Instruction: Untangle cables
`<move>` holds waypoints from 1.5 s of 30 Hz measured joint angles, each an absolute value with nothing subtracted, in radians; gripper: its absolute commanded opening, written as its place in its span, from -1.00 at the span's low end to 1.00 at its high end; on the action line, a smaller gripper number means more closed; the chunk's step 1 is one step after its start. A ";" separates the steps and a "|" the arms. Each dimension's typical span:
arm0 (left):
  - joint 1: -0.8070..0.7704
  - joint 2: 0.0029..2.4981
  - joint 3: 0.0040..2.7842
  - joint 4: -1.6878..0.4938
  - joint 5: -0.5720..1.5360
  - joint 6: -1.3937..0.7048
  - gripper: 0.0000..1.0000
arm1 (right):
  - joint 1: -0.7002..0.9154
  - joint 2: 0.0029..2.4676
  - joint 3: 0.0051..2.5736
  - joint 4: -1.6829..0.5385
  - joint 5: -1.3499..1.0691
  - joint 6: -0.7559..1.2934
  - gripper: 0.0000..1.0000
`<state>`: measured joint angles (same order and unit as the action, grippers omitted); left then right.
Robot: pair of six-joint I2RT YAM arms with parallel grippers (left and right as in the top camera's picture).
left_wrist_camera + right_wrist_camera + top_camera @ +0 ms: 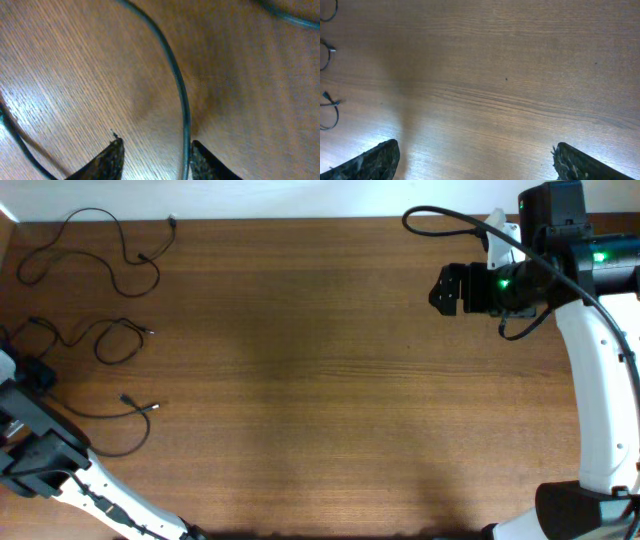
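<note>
Brown wood-grain table (320,380), faint shadows on it, pale strip (250,195) beyond its far edge

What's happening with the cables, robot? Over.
Left gripper open, one cable running between its fingers. Right gripper open wide, empty. Other cables loose at the table's left edge. Nothing blocking.

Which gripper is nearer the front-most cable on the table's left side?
Left. The left gripper is right beside the front-most cable, near its left end. The right gripper is far across the table, toward the back right.
</note>
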<state>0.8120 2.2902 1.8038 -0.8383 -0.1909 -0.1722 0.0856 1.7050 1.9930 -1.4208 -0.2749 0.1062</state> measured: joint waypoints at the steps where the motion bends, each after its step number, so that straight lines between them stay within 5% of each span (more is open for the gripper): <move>1: 0.812 2.288 1.822 -0.847 -0.175 -0.173 0.08 | 0.086 1.705 1.993 -1.420 -0.275 0.106 0.97; 8: 0.808 2.134 1.851 -0.853 -0.066 -0.230 0.41 | 0.086 1.705 1.993 -1.420 -0.275 0.106 0.97; 14: 0.807 2.014 1.878 -0.899 -0.089 -0.258 0.06 | 0.086 1.705 1.993 -1.427 -0.275 0.107 0.97; 25: 0.807 2.107 1.878 -0.955 -0.186 -0.254 0.20 | 0.086 1.705 1.993 -1.428 -0.275 0.106 0.97; 45: 0.937 2.334 1.870 -0.942 -0.216 -0.239 0.10 | 0.086 1.705 1.993 -1.428 -0.274 0.106 0.98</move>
